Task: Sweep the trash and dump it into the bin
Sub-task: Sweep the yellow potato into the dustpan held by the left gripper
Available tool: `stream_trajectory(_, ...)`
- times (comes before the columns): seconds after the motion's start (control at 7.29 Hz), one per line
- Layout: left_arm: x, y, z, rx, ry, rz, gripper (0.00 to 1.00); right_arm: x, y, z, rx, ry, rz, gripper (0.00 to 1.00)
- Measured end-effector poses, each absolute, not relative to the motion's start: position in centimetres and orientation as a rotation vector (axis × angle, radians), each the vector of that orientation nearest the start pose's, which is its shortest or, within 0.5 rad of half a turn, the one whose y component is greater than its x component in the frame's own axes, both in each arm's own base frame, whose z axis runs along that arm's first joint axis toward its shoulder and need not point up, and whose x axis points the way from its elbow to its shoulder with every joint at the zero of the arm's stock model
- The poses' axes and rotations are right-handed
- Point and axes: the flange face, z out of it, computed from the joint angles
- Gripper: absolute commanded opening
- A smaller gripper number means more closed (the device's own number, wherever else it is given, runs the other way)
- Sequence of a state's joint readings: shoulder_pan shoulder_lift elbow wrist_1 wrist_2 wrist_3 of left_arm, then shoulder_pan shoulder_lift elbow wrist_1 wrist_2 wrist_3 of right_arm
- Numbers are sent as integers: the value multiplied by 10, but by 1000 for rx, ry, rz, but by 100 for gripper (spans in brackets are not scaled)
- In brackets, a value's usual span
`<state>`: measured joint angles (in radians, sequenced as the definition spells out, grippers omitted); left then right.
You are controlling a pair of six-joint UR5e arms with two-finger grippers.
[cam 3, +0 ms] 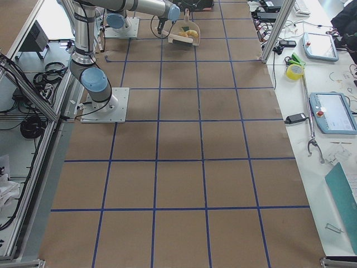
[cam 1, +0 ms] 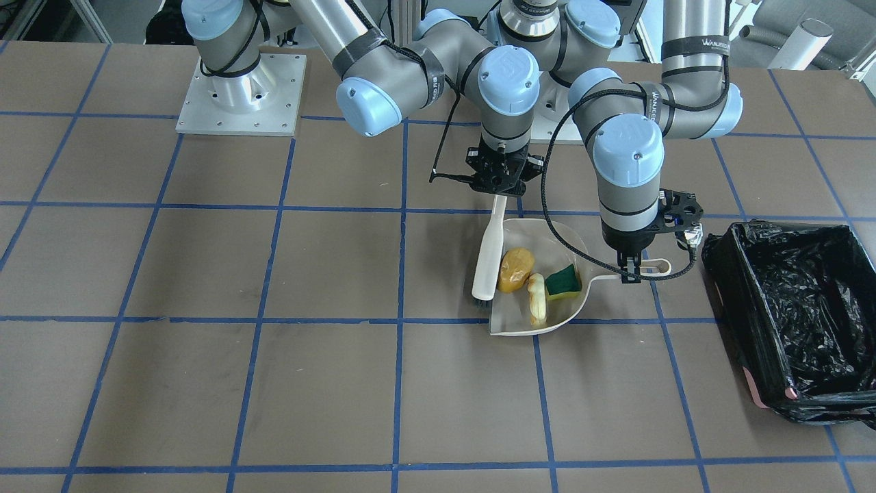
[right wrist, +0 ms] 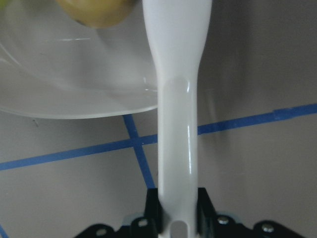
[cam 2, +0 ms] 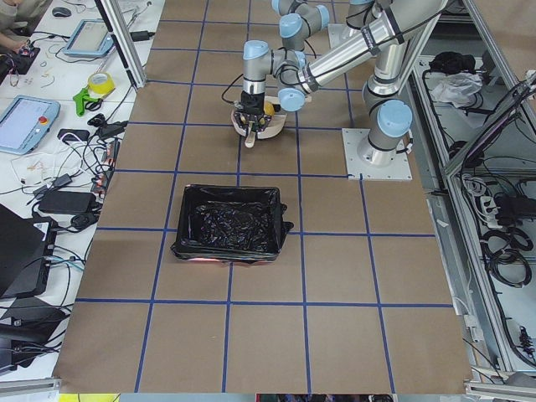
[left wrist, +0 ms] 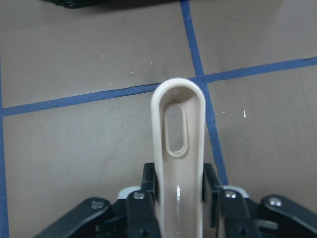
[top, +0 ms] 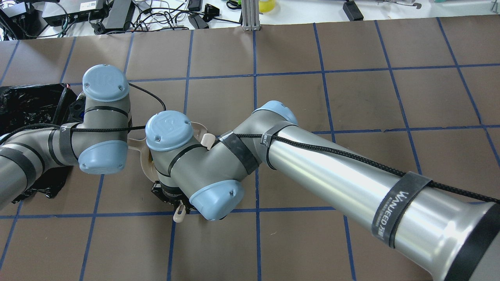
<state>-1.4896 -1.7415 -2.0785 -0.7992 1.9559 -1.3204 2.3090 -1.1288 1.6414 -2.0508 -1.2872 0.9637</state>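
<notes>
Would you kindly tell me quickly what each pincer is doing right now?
Left pincer: closed on the dustpan handle.
Right pincer: closed on the brush handle.

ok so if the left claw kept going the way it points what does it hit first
The left claw points down, shut on the dustpan handle, so the table right beneath comes first; the gap under the handle is unclear.
</notes>
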Motion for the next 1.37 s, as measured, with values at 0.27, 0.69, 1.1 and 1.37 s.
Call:
stream_trajectory(0.27, -56, -492, 252, -1856, 2163, -428, 0, 553, -359, 258, 301, 2889, 339, 4)
stream_trajectory(0.69, -56, -492, 252, -1855, 2165, -428, 0, 553, -359, 262, 285, 2911, 332, 4)
stream_trajectory(1.1, -57, -492, 252, -1855, 2168, -417, 0, 524, -345, 283, 213, 3070, 362, 4)
stream_trajectory(1.37, -58, -492, 251, -1876, 2189, -390, 0, 505, -344, 294, 155, 3145, 368, 4)
